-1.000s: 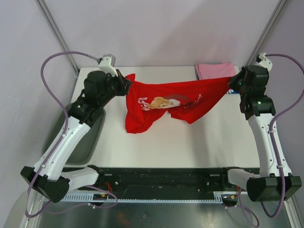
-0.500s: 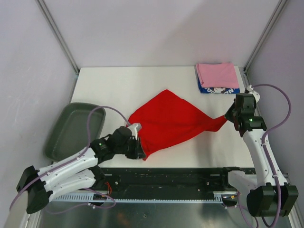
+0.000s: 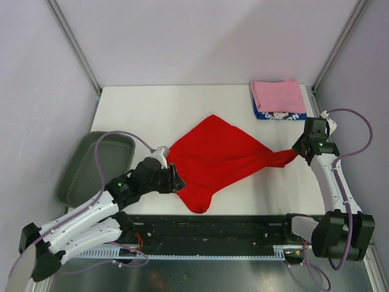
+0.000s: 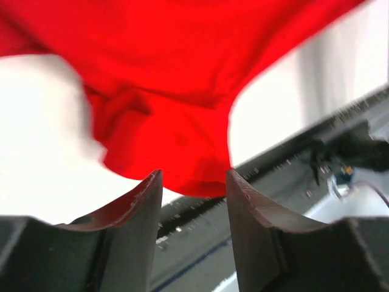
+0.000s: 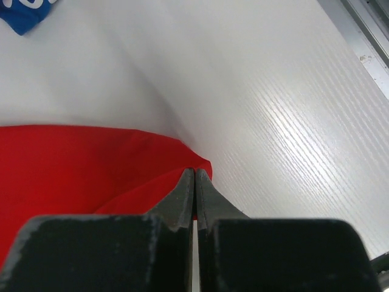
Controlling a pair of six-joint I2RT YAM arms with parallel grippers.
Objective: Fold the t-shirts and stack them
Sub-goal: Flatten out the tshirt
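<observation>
Your bright red cloth t-shirt [image 3: 219, 152] is lying spread on the white table [image 3: 146, 109], showing plain red cloth in the top view. Its right corner is being drawn out into a narrow point.

Your right gripper [image 3: 299, 151] is sitting at that point. Its jaws are pressing together on the red cloth, and the right wrist view is showing the corner pinched at the very tips.

Your left gripper [image 3: 174, 180] is sitting at the red shirt's near left edge with its jaws standing apart. In the left wrist view the dark fingers [image 4: 137, 204] are flanking an open gap, and the red hem is lying just beyond them, unclamped.

A folded plain pink t-shirt [image 3: 278, 95] is lying beyond the red shirt's right corner, well apart from it. It is resting on a folded blue t-shirt with white print [image 3: 273, 115].

A grey-green plastic tray [image 3: 91, 167] is sitting to the left of the red shirt, apart from it.
</observation>
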